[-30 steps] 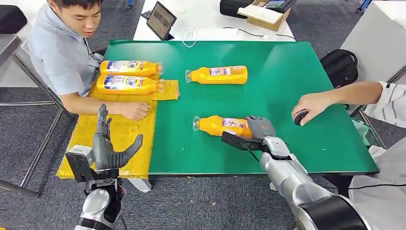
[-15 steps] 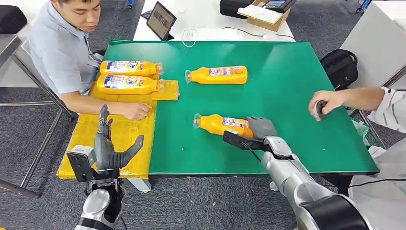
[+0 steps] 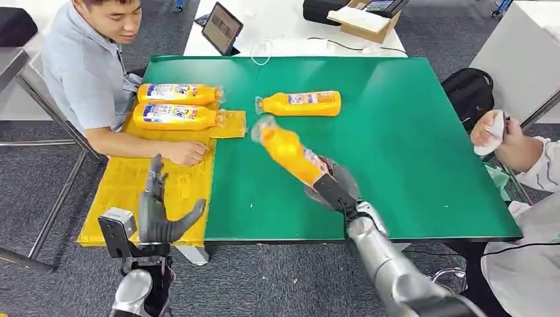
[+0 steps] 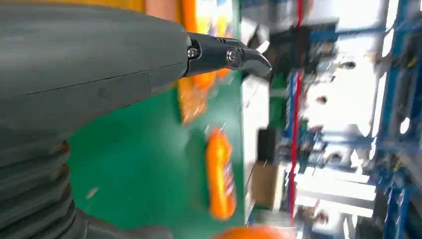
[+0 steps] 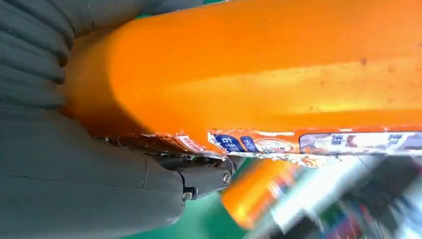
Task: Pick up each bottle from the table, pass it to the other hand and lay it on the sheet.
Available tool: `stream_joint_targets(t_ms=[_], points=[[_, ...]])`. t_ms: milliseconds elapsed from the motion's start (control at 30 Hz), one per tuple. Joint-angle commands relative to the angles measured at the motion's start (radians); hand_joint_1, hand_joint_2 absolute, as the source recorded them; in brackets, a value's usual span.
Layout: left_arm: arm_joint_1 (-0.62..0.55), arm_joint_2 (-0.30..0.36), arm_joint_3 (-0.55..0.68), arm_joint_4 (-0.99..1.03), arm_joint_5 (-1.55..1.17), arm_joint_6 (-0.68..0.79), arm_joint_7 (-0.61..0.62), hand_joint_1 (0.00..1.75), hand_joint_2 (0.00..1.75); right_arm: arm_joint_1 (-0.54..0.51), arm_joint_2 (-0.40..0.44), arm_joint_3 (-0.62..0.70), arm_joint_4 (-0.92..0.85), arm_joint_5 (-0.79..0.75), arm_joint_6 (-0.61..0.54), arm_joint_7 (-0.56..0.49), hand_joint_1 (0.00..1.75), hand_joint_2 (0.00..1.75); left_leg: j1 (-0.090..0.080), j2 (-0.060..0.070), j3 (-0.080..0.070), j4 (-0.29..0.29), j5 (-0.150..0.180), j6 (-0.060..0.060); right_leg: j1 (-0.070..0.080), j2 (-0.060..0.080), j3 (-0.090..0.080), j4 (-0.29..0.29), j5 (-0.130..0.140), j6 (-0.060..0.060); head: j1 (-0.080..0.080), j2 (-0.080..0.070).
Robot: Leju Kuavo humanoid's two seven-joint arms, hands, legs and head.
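Leftmost, the left hand (image 3: 160,212) hovers over the near end of the yellow sheet (image 3: 125,186), fingers spread wide and holding nothing. A seated person's hand (image 3: 187,152) rests on that sheet, and two orange bottles (image 3: 177,104) lie side by side at its far end. Further right, a third bottle (image 3: 300,103) lies on the green table (image 3: 409,132). Nearer, the right hand (image 3: 333,186) grips a tilted bottle (image 3: 288,152) by its base, raised off the table, cap pointing up and leftward

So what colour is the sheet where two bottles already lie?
Yellow. The sheet shows best in the head view, beside the green table.
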Motion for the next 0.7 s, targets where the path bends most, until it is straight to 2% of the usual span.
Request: stream_joint_targets(t_ms=[33, 167, 233, 300, 400, 500, 667, 700], points=[[0.057, 0.007, -0.051, 0.038, 0.02, -0.06, 0.012, 0.0, 1.75, 0.211, 0.066, 0.022, -0.491, -0.153, -0.067, 0.021, 1.75, 1.75, 0.001, 0.0, 0.007, 0.0, -0.005, -0.001, 0.001, 0.0, 0.007, 0.0, -0.005, -0.003, 0.001, 0.0], [0.062, 0.002, -0.075, 0.052, 0.034, -0.118, 0.029, 0.0, 1.75, 0.275, 0.055, 0.09, -0.668, -0.238, -0.185, -0.005, 1.75, 1.75, 0.0, -0.001, -0.002, 0.0, -0.001, -0.001, -0.001, -0.001, -0.002, 0.0, -0.002, -0.002, 0.001, 0.0], [0.054, 0.002, -0.091, 0.065, 0.054, -0.147, 0.032, 0.0, 1.75, 0.289, 0.055, 0.126, -0.696, -0.219, -0.204, -0.005, 1.75, 1.75, 0.0, -0.002, 0.001, 0.001, -0.004, -0.002, 0.0, -0.002, 0.002, 0.001, -0.005, -0.003, 0.001, 0.0], [0.039, 0.003, -0.102, 0.08, 0.089, -0.182, 0.042, 0.0, 1.75, 0.287, 0.056, 0.165, -0.671, -0.202, -0.192, -0.005, 1.75, 1.75, -0.002, -0.002, -0.002, 0.0, -0.001, -0.001, -0.001, -0.002, -0.002, 0.0, -0.002, -0.002, 0.001, 0.0], [0.018, 0.003, -0.12, 0.089, 0.154, -0.238, 0.052, 0.0, 1.75, 0.272, 0.067, 0.255, -0.586, -0.159, -0.181, -0.005, 1.75, 1.75, -0.001, 0.001, 0.003, 0.0, -0.004, -0.002, 0.0, 0.001, 0.002, 0.0, -0.004, -0.003, 0.001, 0.0], [0.006, 0.004, -0.135, 0.06, 0.196, -0.262, 0.025, 0.0, 1.75, 0.216, 0.096, 0.361, -0.387, -0.145, -0.109, -0.005, 1.75, 1.75, 0.0, 0.004, 0.003, 0.0, -0.004, -0.003, 0.0, 0.003, 0.001, 0.0, -0.003, -0.004, 0.001, 0.0], [-0.002, 0.004, -0.141, 0.044, 0.206, -0.264, 0.019, 0.0, 1.75, 0.198, 0.111, 0.412, -0.332, -0.123, -0.114, -0.005, 1.75, 1.75, 0.0, 0.003, 0.001, -0.001, -0.003, -0.002, 0.0, 0.003, 0.0, -0.001, -0.001, -0.003, 0.001, 0.0], [-0.038, -0.008, -0.156, 0.036, 0.247, -0.254, 0.008, 0.0, 1.75, 0.188, 0.12, 0.581, -0.304, -0.166, -0.117, -0.005, 1.75, 1.75, 0.001, 0.004, 0.002, 0.0, -0.003, -0.002, 0.001, 0.004, 0.001, -0.001, -0.002, -0.003, 0.001, 0.0]])
